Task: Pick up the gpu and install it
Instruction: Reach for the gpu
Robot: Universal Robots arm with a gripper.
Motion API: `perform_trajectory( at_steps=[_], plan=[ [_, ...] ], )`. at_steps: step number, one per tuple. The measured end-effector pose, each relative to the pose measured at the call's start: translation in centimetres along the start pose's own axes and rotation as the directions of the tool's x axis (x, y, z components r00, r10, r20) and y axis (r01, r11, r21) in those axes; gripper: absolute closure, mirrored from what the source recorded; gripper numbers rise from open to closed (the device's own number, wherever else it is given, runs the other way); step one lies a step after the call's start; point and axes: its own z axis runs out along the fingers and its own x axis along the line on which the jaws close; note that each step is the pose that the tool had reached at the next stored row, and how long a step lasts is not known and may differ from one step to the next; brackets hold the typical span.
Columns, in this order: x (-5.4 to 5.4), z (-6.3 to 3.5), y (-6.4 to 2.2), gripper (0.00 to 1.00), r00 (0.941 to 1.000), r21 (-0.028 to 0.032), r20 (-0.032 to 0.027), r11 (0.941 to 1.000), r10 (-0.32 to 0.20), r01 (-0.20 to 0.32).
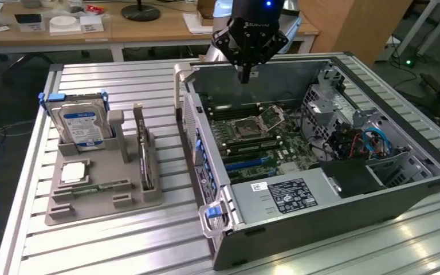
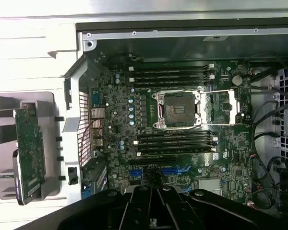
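Table [image 1: 128,240]: ribbed metal top, carrying everything listed below.
Hard drive [image 1: 81,127]: silver with a blue-white label, standing upright at the far end of the holder, toward the exterior view's left.
Holder [image 1: 105,166]: grey slotted tray, lying on the table to the left of the computer case in the exterior view.
Pale square part [image 1: 75,172]: lying flat in the holder, just in front of the hard drive.
Memory stick [image 1: 90,188]: small narrow green strip, lying low in the holder near its front edge.
Gpu [image 1: 145,163] [image 2: 29,143]: standing on edge in a slot along the holder's case-side edge, untouched; nothing is gripping it. The wrist view is showing its green board face with a pale metal bracket at one end.
Computer case [image 1: 342,200] [image 2: 182,40]: lying on its side with the side panel off and the interior facing up.
Motherboard [image 1: 258,137] [image 2: 182,143]: sitting on the case floor, with the processor socket [image 1: 262,119] [image 2: 178,109] open between rows of memory slots.
Gripper [image 1: 244,77] [image 2: 158,191]: hanging over the far end of the case, above the motherboard and well apart from the gpu. Its two fingers are pressing together into a narrow tip, with nothing between them.
Blue cables [image 1: 374,140]: looping inside the case toward the exterior view's right.
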Motion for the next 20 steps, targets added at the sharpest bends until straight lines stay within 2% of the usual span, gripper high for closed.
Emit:
perform_trajectory(
  at_steps=[20],
  plan=[
    [3.8,-0.03,-0.29,0.89,1.0,0.0,-0.0001,1.0,0.0,0.0]
  ],
)
